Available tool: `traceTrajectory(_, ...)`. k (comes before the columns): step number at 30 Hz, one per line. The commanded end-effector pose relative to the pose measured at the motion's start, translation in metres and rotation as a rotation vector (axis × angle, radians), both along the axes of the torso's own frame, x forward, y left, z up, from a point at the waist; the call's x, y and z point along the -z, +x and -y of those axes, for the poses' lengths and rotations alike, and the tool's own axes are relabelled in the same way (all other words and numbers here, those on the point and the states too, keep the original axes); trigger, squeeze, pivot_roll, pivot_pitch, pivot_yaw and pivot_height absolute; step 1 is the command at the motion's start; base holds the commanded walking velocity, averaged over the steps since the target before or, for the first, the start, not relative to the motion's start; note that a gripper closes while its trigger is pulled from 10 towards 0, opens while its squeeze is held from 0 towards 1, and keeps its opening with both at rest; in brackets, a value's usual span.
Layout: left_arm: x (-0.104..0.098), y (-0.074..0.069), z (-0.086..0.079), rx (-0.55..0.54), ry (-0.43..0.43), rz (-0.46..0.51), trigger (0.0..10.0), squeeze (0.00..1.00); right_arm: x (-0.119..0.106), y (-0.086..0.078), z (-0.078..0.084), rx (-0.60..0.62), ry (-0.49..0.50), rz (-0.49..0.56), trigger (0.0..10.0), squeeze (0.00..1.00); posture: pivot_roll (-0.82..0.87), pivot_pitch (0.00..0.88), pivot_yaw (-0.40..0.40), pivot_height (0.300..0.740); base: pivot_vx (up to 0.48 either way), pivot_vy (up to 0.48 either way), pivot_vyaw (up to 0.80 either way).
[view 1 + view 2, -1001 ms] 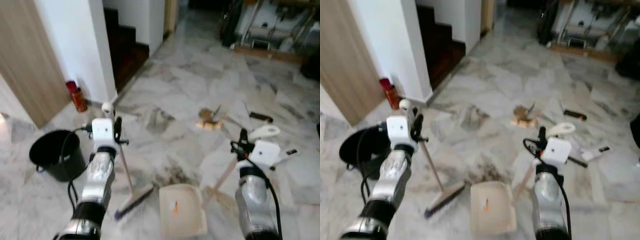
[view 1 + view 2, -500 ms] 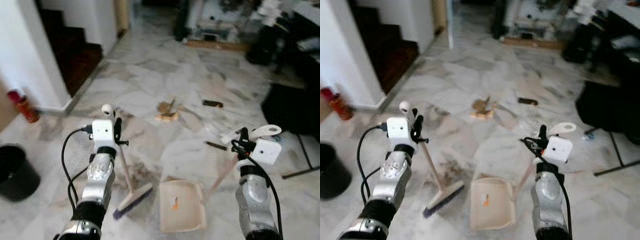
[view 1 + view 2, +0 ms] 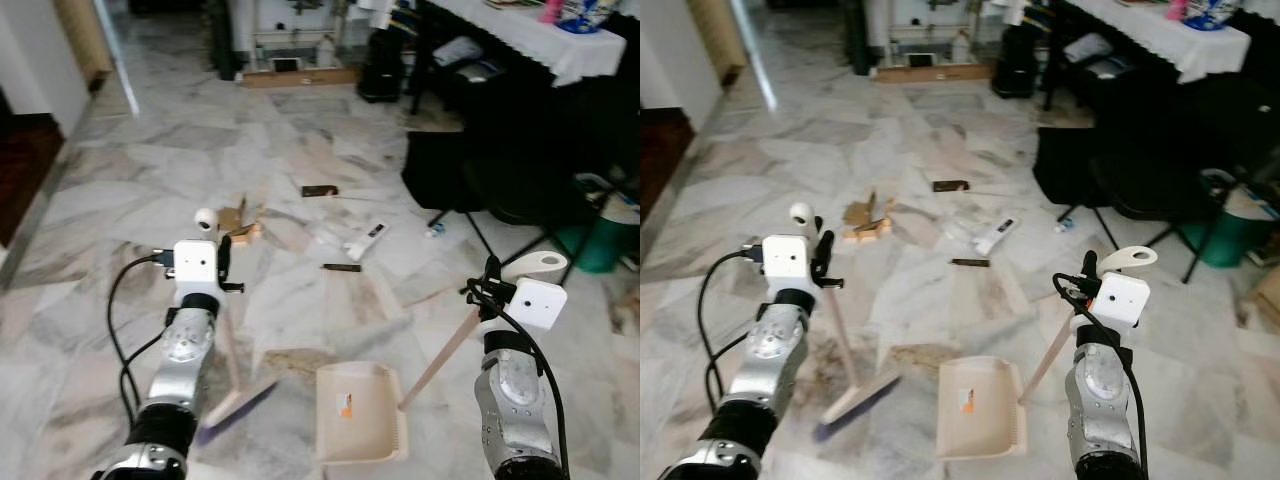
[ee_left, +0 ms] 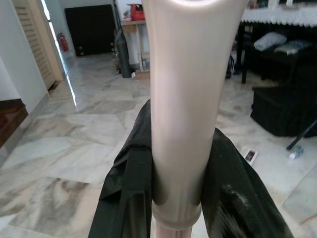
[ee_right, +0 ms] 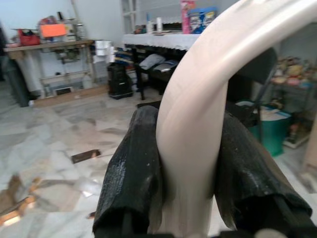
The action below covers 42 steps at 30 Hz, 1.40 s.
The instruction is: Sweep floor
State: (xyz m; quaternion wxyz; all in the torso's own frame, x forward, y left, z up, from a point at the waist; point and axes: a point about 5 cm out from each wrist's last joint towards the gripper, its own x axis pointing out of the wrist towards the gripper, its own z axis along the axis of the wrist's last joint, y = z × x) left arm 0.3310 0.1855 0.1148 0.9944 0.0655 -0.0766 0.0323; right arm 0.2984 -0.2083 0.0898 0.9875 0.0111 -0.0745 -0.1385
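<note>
- Since a second ago the camera has swung right; the bucket has left the view.
- Left gripper point(image 4: 176, 198) clamps the broom point(image 3: 232, 372) handle, bristles on floor below.
- Right gripper point(image 5: 190, 193) clamps the dustpan point(image 3: 360, 412) handle, pan below it.

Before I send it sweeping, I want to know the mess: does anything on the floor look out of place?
Yes. Litter lies scattered ahead: brown scraps, a dark block, a white strip and a small dark stick. The brown patch between the broom and dustpan is just the marble's own marking.
</note>
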Motion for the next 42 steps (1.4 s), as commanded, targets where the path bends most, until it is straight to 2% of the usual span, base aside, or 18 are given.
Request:
traceTrajectory(1,-0.006,-0.005,-0.017,-0.028,0.048,0.020,10.0,0.00,-0.012,0.006,-0.002,-0.007,-0.012,0.056,10.0,0.00,-0.02,0.000,-0.004,0.740,0.000,0.000,0.00)
traceTrajectory(3,-0.006,-0.005,-0.018,-0.029,0.052,0.019,10.0,0.00,-0.012,0.006,-0.003,-0.008,-0.012,0.057,10.0,0.00,-0.02,0.000,-0.004,0.740,0.000,0.000,0.00)
traceTrajectory(7,-0.001,-0.019,-0.043,-0.066,0.109,-0.009,10.0,0.00,-0.011,0.003,-0.002,-0.001,-0.011,0.063,10.0,0.00,-0.02,0.000,0.008,0.740,0.000,0.000,0.00)
traceTrajectory(12,0.005,-0.029,-0.047,-0.066,0.125,-0.033,10.0,0.00,-0.008,0.000,-0.002,0.004,-0.007,0.060,10.0,0.00,-0.02,0.000,0.015,0.740,0.000,0.000,0.00)
traceTrajectory(19,0.013,-0.037,-0.030,-0.031,0.076,-0.051,10.0,0.00,-0.003,-0.009,0.000,0.008,-0.013,0.044,10.0,0.00,-0.05,0.000,0.023,0.740,0.000,0.000,0.00)
traceTrajectory(26,0.010,-0.033,-0.023,-0.036,0.029,-0.041,10.0,0.00,0.003,-0.020,0.006,0.023,-0.026,0.024,10.0,0.00,-0.06,0.010,0.021,0.740,0.000,0.000,0.00)
traceTrajectory(34,0.006,-0.033,-0.018,-0.026,-0.006,-0.008,10.0,0.00,0.000,-0.018,0.001,0.006,-0.025,0.031,10.0,0.00,-0.06,0.014,0.004,0.740,0.000,0.000,0.00)
traceTrajectory(42,0.008,-0.032,-0.015,-0.028,-0.012,-0.024,10.0,0.00,-0.003,-0.015,-0.001,-0.007,-0.031,0.031,10.0,0.00,-0.06,0.013,-0.003,0.740,0.000,0.000,0.00)
